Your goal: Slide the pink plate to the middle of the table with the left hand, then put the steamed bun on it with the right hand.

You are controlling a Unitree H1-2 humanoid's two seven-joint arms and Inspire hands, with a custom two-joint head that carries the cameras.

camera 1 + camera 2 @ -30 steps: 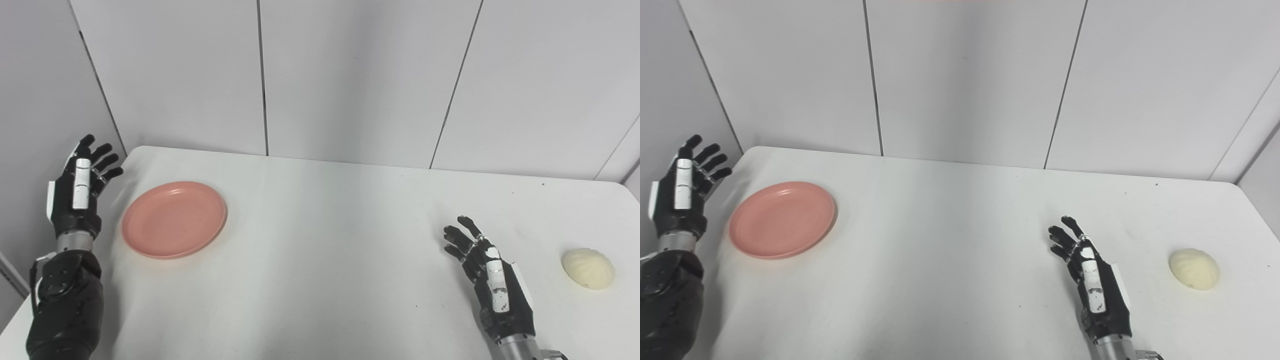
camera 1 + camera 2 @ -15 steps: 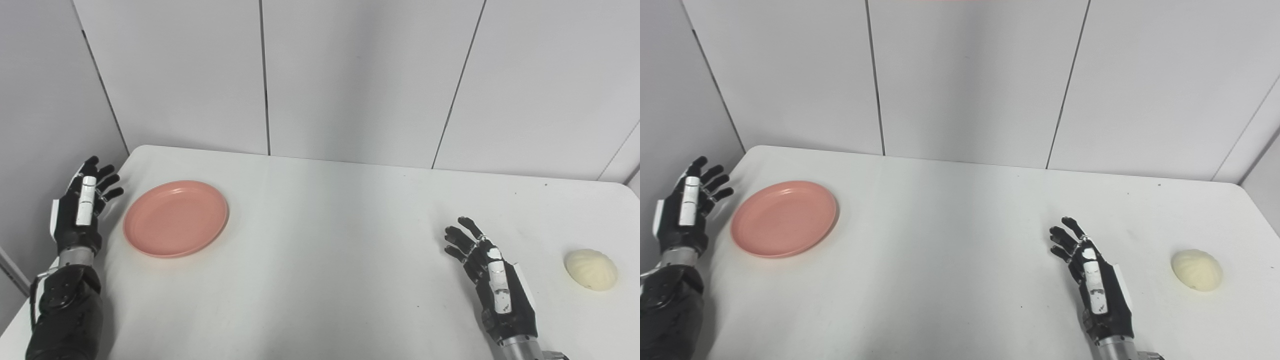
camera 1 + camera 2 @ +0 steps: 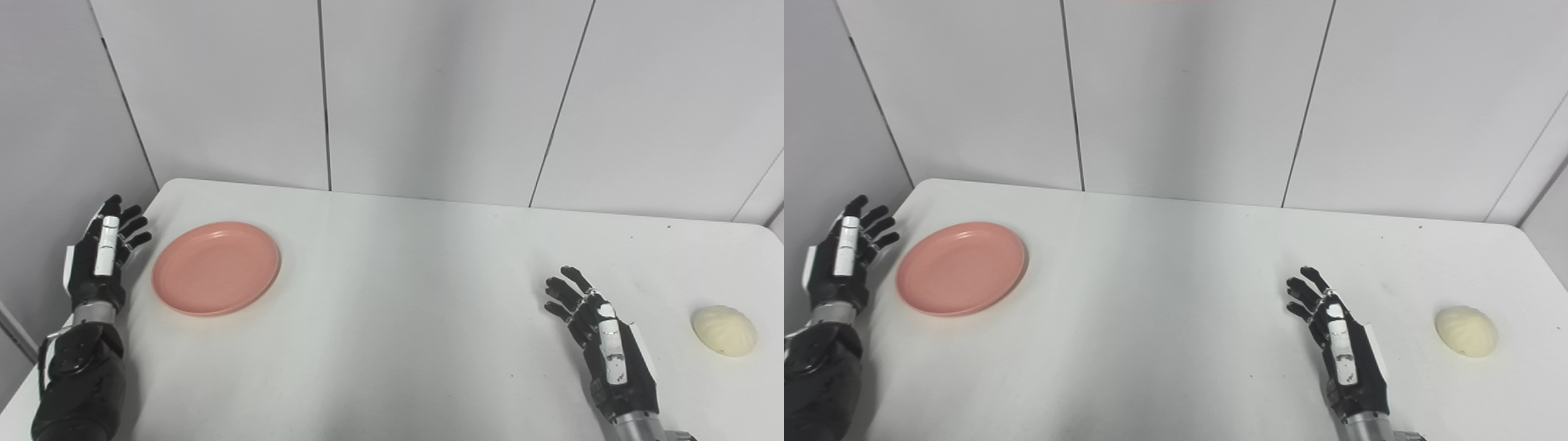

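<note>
A round pink plate point(image 3: 215, 267) lies empty on the left part of the white table point(image 3: 398, 318). My left hand point(image 3: 101, 257) is just left of it at the table's left edge, open with fingers spread, a small gap from the rim. A pale steamed bun point(image 3: 723, 330) rests near the table's right edge. My right hand point(image 3: 603, 346) hovers open at the lower right, to the left of the bun and clear of it, holding nothing.
Grey wall panels point(image 3: 429, 92) close off the back and left side of the table. The table's rear edge point(image 3: 465, 202) runs just below them. Nothing but the plate and the bun lies on the table.
My left hand has moved slightly lower beside the plate. The view shifted slightly. Plate, bun and right hand have stayed put.
</note>
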